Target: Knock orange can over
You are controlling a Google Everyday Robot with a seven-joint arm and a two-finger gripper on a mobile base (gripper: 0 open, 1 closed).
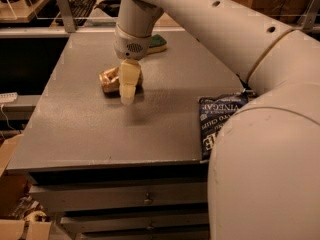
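Note:
The orange can lies on its side on the grey table, left of centre, with its length running left to right. My gripper hangs from the wrist directly over the can's right end. The gripper's tip is low, just in front of the can and close to the tabletop. The gripper hides the can's right part.
A green sponge lies behind the wrist at the far side. A dark blue chip bag lies at the table's right front, partly under my arm. A keyboard sits on a desk behind. Drawers are below the table.

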